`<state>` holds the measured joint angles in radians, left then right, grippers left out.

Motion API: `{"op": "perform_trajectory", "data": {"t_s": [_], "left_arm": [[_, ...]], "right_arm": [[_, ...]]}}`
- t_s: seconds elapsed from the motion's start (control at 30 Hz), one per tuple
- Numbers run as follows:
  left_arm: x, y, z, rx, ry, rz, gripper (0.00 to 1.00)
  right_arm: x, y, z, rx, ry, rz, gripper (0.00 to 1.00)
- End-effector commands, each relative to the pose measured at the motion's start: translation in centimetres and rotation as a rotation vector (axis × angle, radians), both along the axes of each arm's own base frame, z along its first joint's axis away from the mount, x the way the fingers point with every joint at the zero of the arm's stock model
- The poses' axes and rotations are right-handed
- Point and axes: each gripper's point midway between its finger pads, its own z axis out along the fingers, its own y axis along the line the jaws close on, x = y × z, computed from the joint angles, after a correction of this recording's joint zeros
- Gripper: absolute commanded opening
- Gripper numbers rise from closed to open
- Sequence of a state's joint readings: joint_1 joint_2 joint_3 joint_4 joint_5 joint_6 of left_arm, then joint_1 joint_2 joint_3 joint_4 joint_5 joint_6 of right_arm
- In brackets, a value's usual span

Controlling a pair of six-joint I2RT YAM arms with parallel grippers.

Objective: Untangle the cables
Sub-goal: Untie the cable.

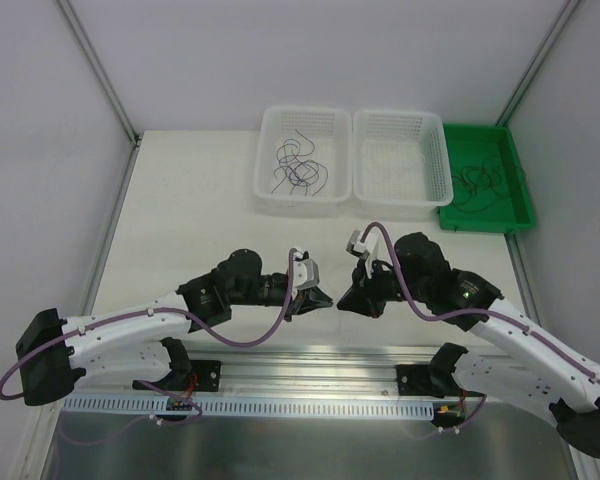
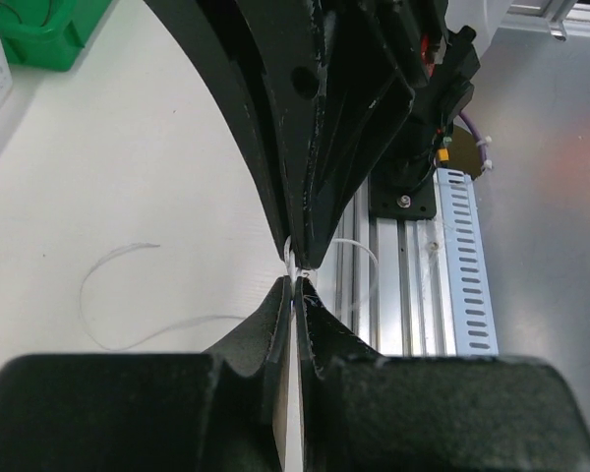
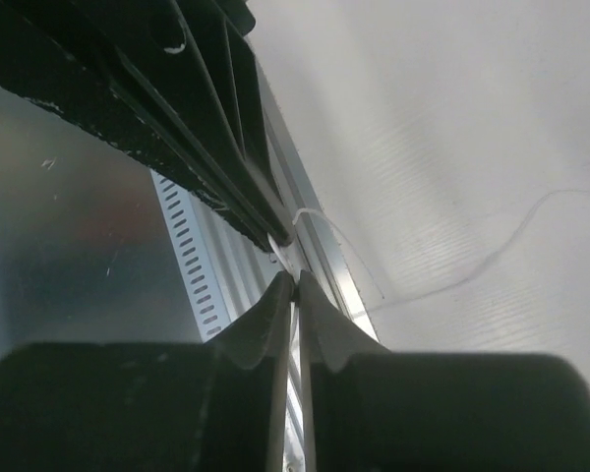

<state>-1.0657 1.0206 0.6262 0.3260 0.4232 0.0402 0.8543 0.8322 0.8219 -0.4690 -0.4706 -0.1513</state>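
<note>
A hair-thin pale strand (image 2: 87, 285) curls over the desk (image 2: 128, 147) up to my left jaws, which are pressed together on it. My right jaws meet them tip to tip, nearly closed; whether they grip, I cannot tell. Dark cables (image 1: 298, 170) lie in the white basket (image 1: 264, 165).

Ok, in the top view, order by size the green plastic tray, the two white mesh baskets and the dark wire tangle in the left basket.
1. Left white mesh basket, right white mesh basket and green plastic tray: all look alike, so unranked.
2. Dark wire tangle in the left basket: clearly smallest.
</note>
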Motion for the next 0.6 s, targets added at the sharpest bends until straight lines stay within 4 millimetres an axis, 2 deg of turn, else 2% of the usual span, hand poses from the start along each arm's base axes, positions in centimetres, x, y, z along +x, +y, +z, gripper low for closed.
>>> {"op": "perform_trajectory", "data": {"t_s": [0.0, 0.23, 0.33, 0.47, 0.5, 0.53, 0.57], "left_arm": [[-0.3, -0.4, 2.0, -0.010, -0.069, -0.061, 0.00], [0.3, -0.2, 0.5, 0.015, -0.020, -0.002, 0.00], [1.6, 0.2, -0.2, -0.009, 0.016, 0.102, 0.00], [1.5, 0.2, -0.5, -0.081, 0.126, 0.149, 0.00], [1.3, 0.3, -1.2, -0.083, 0.150, 0.152, 0.00], [1.2, 0.1, -0.3, -0.133, 0.174, 0.152, 0.00], [1.1, -0.1, -0.5, -0.139, 0.193, 0.150, 0.00]], "right_arm": [[-0.6, 0.4, 2.7, 0.067, -0.055, 0.064, 0.06], [0.2, -0.2, 3.0, 0.077, -0.110, 0.009, 0.01], [0.9, -0.8, 3.6, 0.106, -0.154, -0.052, 0.01], [1.8, -1.3, 4.5, 0.158, -0.186, -0.142, 0.01], [1.9, -1.5, 4.8, 0.180, -0.195, -0.160, 0.01], [2.3, -1.6, 5.0, 0.192, -0.204, -0.193, 0.01], [2.7, -1.5, 4.9, 0.214, -0.208, -0.214, 0.02]]}}
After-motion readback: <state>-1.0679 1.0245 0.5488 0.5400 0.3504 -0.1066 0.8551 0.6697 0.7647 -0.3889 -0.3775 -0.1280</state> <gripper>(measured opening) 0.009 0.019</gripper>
